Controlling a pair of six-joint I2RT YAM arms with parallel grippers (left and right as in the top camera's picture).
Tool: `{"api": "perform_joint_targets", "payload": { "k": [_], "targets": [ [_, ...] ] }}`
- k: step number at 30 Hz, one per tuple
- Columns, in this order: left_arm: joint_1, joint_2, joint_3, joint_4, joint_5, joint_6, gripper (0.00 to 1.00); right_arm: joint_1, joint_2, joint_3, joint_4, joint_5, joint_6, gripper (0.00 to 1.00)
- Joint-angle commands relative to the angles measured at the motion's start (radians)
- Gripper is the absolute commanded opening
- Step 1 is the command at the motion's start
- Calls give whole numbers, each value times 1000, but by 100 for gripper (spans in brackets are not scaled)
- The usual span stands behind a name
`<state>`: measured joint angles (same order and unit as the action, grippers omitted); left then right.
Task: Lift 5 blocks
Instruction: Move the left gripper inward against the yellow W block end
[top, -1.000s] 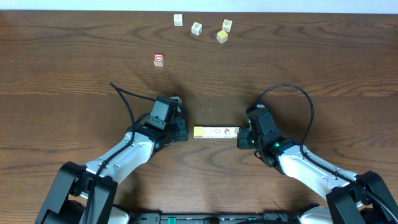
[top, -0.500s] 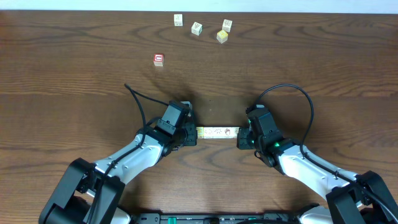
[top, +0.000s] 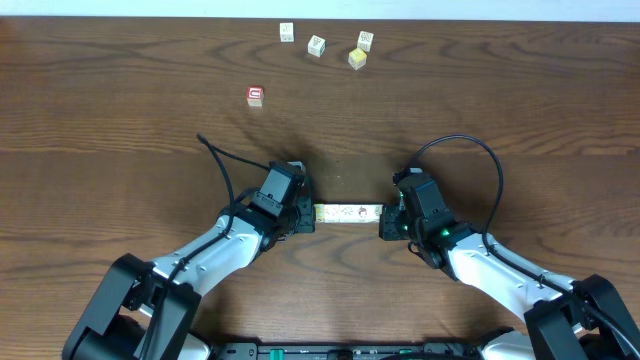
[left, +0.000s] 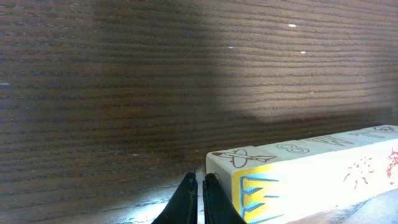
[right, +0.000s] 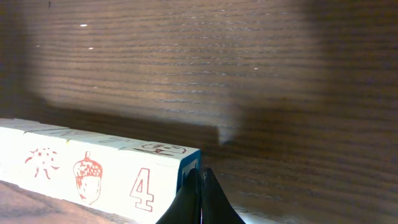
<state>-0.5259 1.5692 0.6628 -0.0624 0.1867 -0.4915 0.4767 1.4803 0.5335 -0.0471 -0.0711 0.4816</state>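
The blocks (top: 346, 212) lie end to end in one short row at the table's middle, between my two grippers. Shut, my left gripper (top: 308, 214) has its closed tips against the row's left end. In the left wrist view the shut fingertips (left: 199, 177) touch the end block's white end face, beside its yellow, blue-marked one (left: 255, 190). On the other side my right gripper (top: 384, 222), also shut, presses on the right end. Its tips (right: 200, 171) meet the blue end face beside the block with a red "4" (right: 143, 186). Whether the row is off the table cannot be told.
A red-faced cube (top: 255, 95) sits alone at the back left. Several loose cream and yellow cubes (top: 316, 45) lie scattered near the far edge of the wooden table (top: 120, 150). Black cables loop up from both wrists.
My left gripper slid right until it met the row's left end. The right gripper edged slightly left. The row stays in place.
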Motion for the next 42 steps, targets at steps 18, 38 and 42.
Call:
{"api": "perform_joint_targets", "payload": {
  "k": [18,38,42],
  "targets": [
    [-3,13,-7,-30,-121,4,7,10,6,2,-24,43,-35,1],
    [-4,29,-7,7,-13,47,7,10,6,2,-19,-18,-34,1],
    [-4,67,-7,9,45,66,7,10,6,2,-19,-25,-35,1]
  ]
}}
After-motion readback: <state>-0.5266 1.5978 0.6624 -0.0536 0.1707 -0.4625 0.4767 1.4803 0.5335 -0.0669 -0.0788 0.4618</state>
